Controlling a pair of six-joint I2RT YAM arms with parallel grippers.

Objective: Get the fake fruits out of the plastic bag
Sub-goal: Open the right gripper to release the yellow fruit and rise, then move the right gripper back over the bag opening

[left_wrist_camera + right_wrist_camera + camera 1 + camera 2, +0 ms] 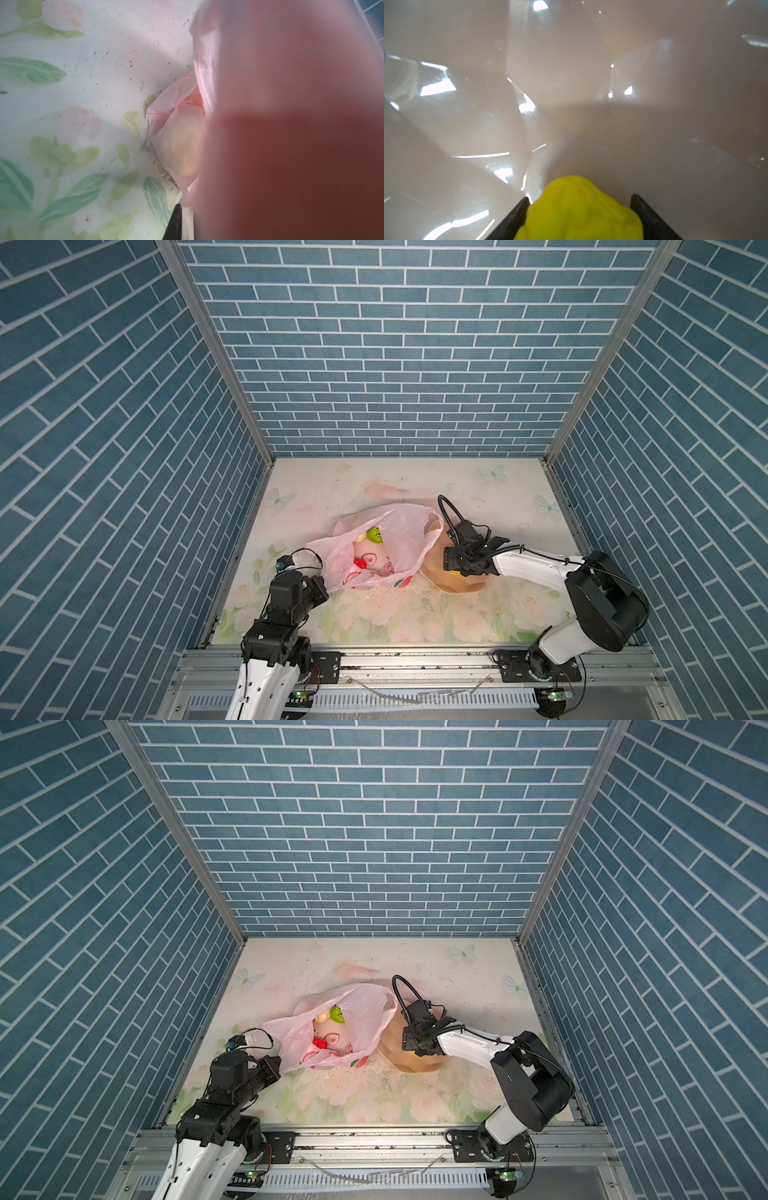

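Observation:
The pink plastic bag (pixel 390 539) (pixel 353 1025) lies mid-table with its mouth open. Inside show a green fruit (pixel 375 534) (pixel 337 1016), a cream fruit (pixel 360 537) (pixel 321 1017) and a red fruit (pixel 358 562) (pixel 319 1042). My left gripper (pixel 323 587) (pixel 277 1065) is shut on the bag's near-left edge; in the left wrist view pink film (pixel 280 124) covers the lens beside one dark finger (pixel 174 224). My right gripper (pixel 580 197) (pixel 452 569) hangs in the peach bowl (pixel 461 587) (pixel 415 1064), closed on a yellow fruit (pixel 579 209), both fingers touching it.
The bowl touches the bag's right side. Blue brick walls close off the left, right and back. An aluminium rail (pixel 415 659) with both arm bases runs along the front edge. Flowered table surface (pixel 415 614) lies bare in front of bag and bowl.

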